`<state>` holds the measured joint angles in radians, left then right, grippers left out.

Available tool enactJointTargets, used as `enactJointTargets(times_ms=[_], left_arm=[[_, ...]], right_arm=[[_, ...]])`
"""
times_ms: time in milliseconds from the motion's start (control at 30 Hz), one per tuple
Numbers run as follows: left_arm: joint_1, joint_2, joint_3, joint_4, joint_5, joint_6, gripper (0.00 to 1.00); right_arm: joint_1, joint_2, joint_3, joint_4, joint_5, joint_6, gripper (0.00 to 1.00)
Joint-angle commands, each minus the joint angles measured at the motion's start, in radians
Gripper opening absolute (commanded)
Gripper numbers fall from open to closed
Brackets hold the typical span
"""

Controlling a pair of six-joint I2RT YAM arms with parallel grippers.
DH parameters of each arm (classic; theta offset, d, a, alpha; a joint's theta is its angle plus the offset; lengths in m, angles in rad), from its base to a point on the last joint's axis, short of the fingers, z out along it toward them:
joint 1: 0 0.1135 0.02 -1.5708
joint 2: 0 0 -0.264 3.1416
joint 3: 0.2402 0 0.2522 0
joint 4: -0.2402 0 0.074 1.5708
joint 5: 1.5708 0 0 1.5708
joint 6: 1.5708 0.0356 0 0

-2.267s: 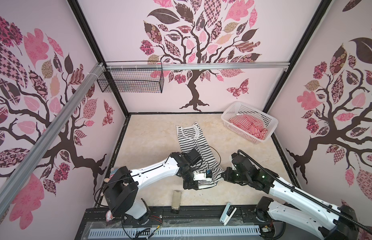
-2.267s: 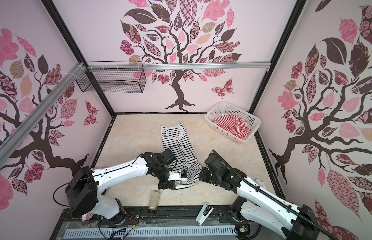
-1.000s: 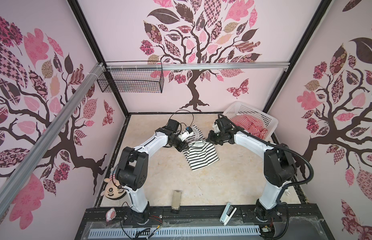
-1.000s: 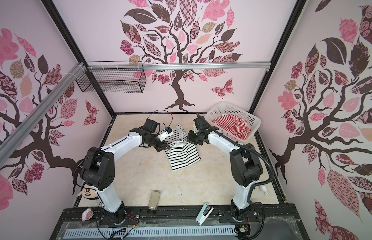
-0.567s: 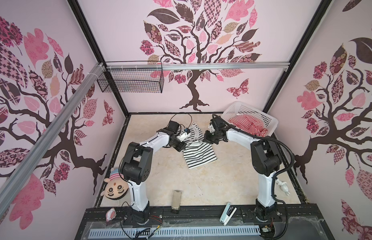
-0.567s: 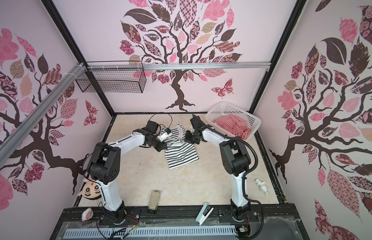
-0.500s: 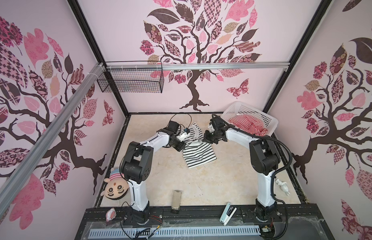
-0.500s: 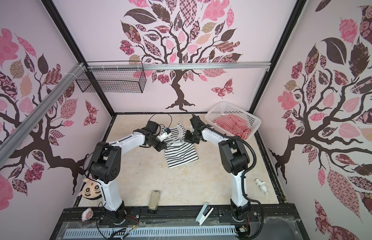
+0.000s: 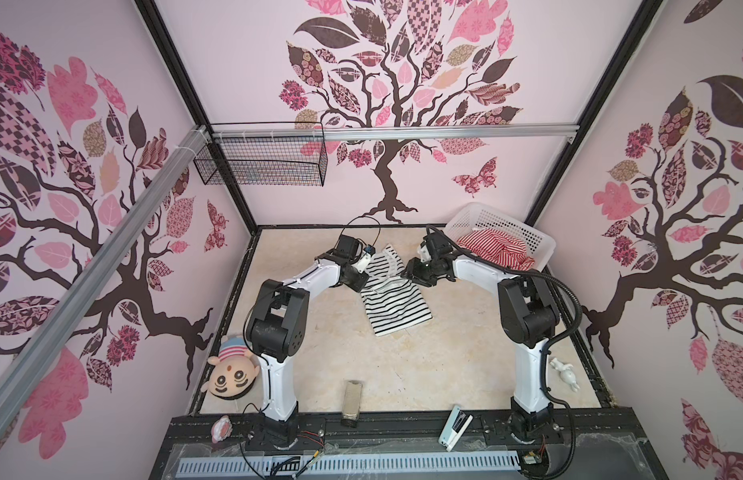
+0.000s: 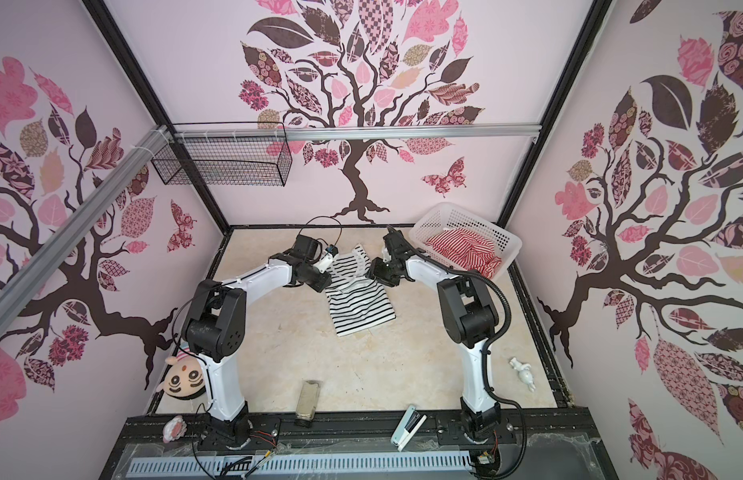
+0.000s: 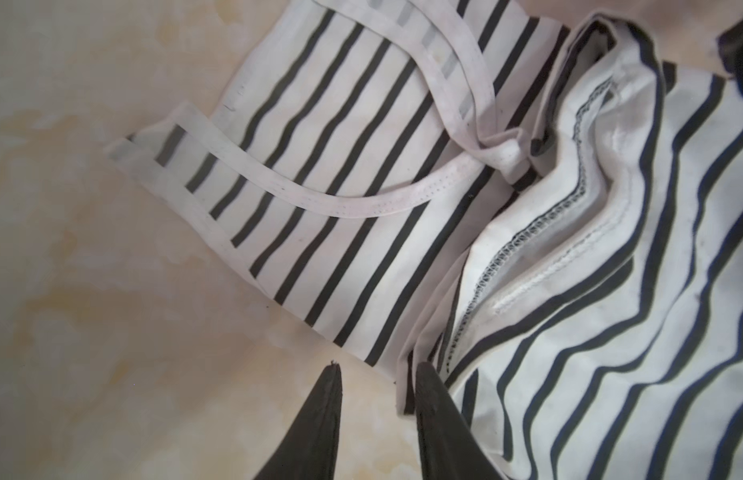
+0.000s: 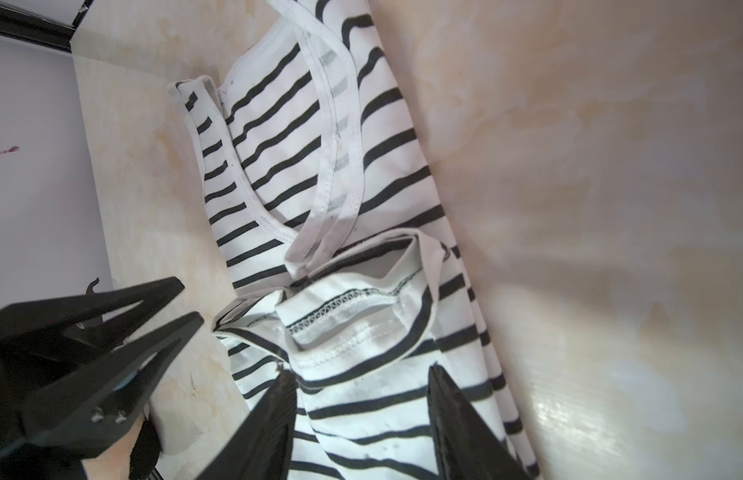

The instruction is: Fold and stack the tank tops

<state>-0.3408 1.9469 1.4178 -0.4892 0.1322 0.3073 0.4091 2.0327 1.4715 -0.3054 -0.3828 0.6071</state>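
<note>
The folded black-and-white striped knit tank top (image 9: 397, 307) lies far-centre on the bench (image 9: 320, 353), long axis near-to-far, straps at the far end. The left gripper (image 11: 376, 370) has its fingers narrowly parted at the garment's edge. The right gripper (image 12: 361, 372) has them wider over the hem.

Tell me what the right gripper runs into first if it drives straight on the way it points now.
The black-and-white tank top: the right gripper points down at its folded-over hem, open jaws either side of that cloth. The tabletop lies just beneath; depth there is hard to judge.
</note>
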Motion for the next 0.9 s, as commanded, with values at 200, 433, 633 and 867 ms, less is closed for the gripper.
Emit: enactJointTargets(times_ms=[200, 433, 633, 867], left_arm=[[-0.032, -0.117, -0.055, -0.074, 0.177, 0.043, 0.29], [-0.130, -0.013, 0.022, -0.171, 0.208, 0.110, 0.25], [-0.142, 0.115, 0.146, -0.254, 0.218, 0.114, 0.23], [-0.142, 0.209, 0.212, -0.253, 0.109, 0.110, 0.27]], right_arm=[[0.037, -0.166, -0.188, 0.036, -0.007, 0.029, 0.25], [0.134, -0.244, -0.321, 0.054, 0.088, 0.078, 0.15], [0.145, -0.276, -0.437, 0.103, 0.105, 0.113, 0.13], [0.144, -0.235, -0.465, 0.106, 0.129, 0.139, 0.15]])
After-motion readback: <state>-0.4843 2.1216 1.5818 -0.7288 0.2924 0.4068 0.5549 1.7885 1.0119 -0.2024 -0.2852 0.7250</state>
